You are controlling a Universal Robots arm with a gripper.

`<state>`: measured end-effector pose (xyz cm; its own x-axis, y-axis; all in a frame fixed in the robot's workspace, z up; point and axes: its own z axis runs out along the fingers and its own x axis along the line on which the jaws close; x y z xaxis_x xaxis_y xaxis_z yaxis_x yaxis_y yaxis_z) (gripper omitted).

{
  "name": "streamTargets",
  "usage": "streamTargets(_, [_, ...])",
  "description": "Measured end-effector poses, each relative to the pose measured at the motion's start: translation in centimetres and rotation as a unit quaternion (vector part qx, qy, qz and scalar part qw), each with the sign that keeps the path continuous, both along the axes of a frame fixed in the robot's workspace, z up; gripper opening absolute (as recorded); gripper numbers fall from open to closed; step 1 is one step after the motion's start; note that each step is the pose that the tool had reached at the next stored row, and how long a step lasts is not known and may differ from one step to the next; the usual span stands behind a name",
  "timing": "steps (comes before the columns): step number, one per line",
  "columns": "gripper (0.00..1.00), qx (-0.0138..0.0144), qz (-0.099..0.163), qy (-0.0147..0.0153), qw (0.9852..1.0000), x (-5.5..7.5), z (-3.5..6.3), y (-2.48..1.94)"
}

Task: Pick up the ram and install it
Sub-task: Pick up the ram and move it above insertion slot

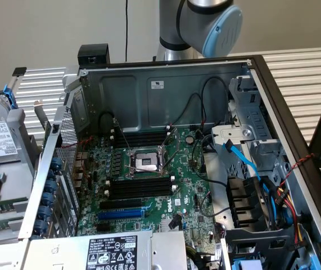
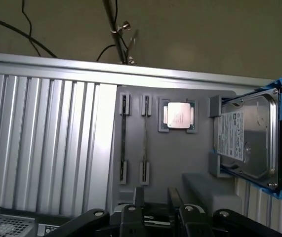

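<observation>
Looking past my gripper (image 2: 156, 200), I see its fingers (image 2: 139, 197) apart and holding nothing. Just beyond, the ram (image 2: 144, 140) stands on edge in the grey tray (image 2: 190, 153), a second stick (image 2: 124, 138) beside it, then the CPU (image 2: 179, 116) farther on and the hard drive (image 2: 247, 140) off to its side.

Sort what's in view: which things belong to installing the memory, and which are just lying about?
Job: memory sticks on edge in the gray tray; black memory slots on the board; open fingers near the tray.
Lying about: processor chip; hard drive; blue slot; blue cable.
</observation>
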<state>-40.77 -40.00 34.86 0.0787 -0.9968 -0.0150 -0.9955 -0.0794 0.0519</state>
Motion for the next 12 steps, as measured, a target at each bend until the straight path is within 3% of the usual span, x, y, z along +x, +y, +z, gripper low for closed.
streamTargets(7, [0.33,0.0,0.0,0.0,1.0,-2.8,-1.26,-0.23])
streamTargets(12, [0.33,0.0002,-0.001,-0.0008,1.0,-2.8,-2.17,-1.99])
